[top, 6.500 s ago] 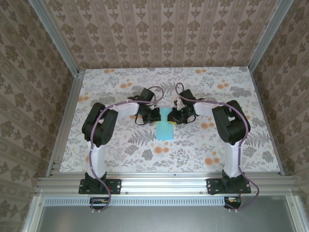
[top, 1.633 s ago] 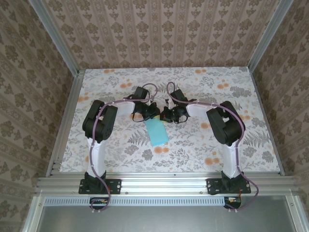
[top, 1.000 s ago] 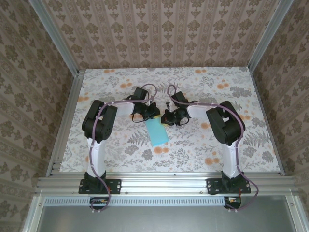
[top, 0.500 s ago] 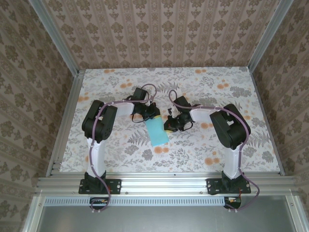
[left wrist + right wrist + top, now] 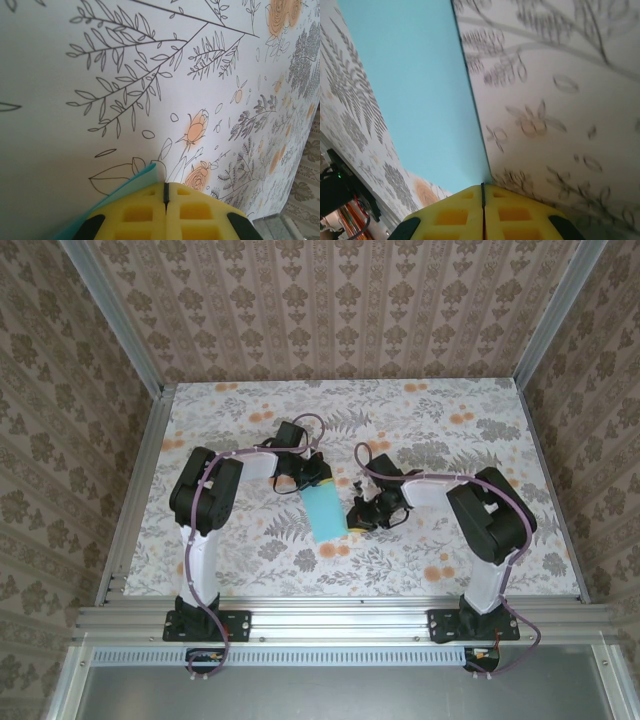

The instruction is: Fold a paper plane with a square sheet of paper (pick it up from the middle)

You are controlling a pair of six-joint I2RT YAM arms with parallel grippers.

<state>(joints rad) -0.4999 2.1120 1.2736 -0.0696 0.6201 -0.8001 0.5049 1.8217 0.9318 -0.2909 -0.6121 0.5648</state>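
The square sheet of paper (image 5: 325,512) lies on the floral table as a narrow turquoise strip, folded lengthwise and tilted slightly. My left gripper (image 5: 312,480) is shut at the strip's far end. In the left wrist view a raised corner of the paper (image 5: 142,182) rests against the left pad of that gripper (image 5: 165,186); I cannot tell whether it is pinched. My right gripper (image 5: 355,517) is shut at the strip's right edge, near its near corner. In the right wrist view that long edge of the paper (image 5: 415,85) runs straight down to the closed pads of the right gripper (image 5: 483,186).
The floral tabletop (image 5: 450,440) is walled by aluminium rails (image 5: 140,490) at left and right, with patterned walls behind. Both arms bend inward over the table's middle. Open tabletop lies toward the back and both sides.
The right gripper has slid toward me along the paper's right edge, from its far end to near its near corner. The left gripper and the paper have stayed put over the last second.
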